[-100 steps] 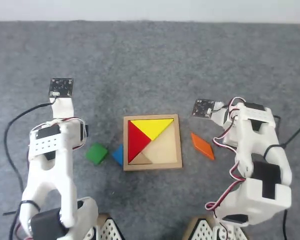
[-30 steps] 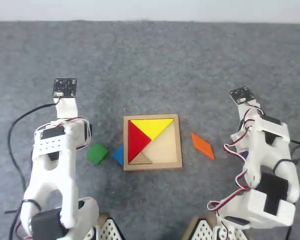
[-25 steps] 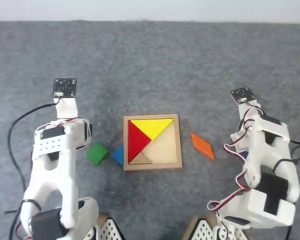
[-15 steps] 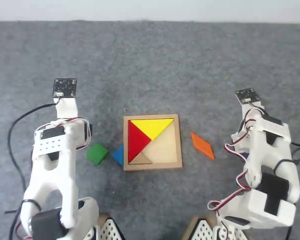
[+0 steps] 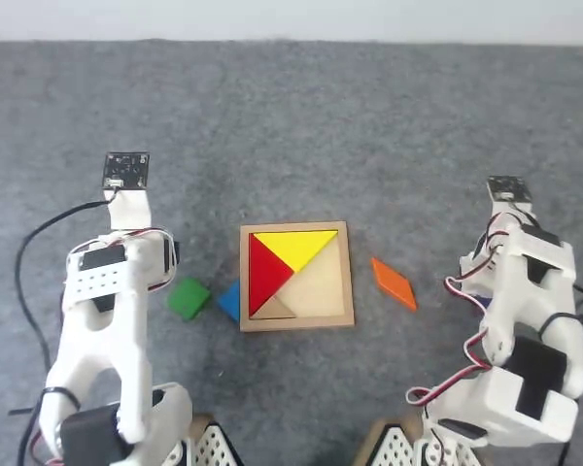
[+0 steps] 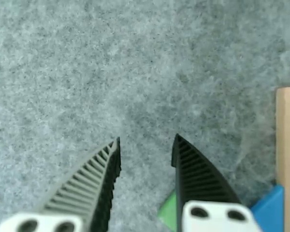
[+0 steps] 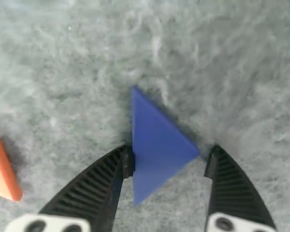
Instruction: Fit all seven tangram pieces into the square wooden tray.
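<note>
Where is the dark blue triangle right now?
In the right wrist view, the dark blue triangle lies on the carpet inside the open right tool, with the orange parallelogram its nearest neighbour.

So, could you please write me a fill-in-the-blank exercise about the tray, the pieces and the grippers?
The large triangle along the far edge of the tray is ____.
The right gripper has its jaws ____ around the dark blue triangle.
The tangram piece between the green piece and the tray is ____.
Missing words: yellow; open; blue.
</note>
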Robot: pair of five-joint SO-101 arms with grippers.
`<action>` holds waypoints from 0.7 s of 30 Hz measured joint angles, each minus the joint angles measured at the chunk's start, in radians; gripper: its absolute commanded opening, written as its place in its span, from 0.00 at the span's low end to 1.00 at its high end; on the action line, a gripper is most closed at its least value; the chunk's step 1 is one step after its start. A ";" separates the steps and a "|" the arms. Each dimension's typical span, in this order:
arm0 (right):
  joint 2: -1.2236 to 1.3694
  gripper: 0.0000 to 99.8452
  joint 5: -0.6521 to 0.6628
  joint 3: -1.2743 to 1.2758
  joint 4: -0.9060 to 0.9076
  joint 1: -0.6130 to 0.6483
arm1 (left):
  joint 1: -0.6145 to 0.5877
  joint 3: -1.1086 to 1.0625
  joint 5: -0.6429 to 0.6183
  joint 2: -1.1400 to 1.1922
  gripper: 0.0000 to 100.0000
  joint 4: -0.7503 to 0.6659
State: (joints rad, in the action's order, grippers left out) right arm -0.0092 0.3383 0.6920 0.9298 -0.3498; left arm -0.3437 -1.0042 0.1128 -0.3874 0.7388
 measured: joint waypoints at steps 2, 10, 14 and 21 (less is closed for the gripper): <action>0.000 0.27 -0.011 0.000 0.000 -0.002 | 0.000 0.000 0.000 0.000 0.17 0.000; 0.002 0.23 -0.043 0.000 0.002 -0.005 | 0.000 0.000 0.000 0.000 0.17 0.000; 0.002 0.14 -0.043 0.000 0.002 -0.006 | 0.000 0.000 0.000 0.000 0.17 0.000; 0.000 0.12 -0.043 0.000 0.002 -0.014 | 0.000 0.000 0.000 0.000 0.17 0.000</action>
State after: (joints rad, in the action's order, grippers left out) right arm -0.0092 0.2954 0.6920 0.9314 -0.3636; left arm -0.3437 -1.0042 0.1128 -0.3874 0.7388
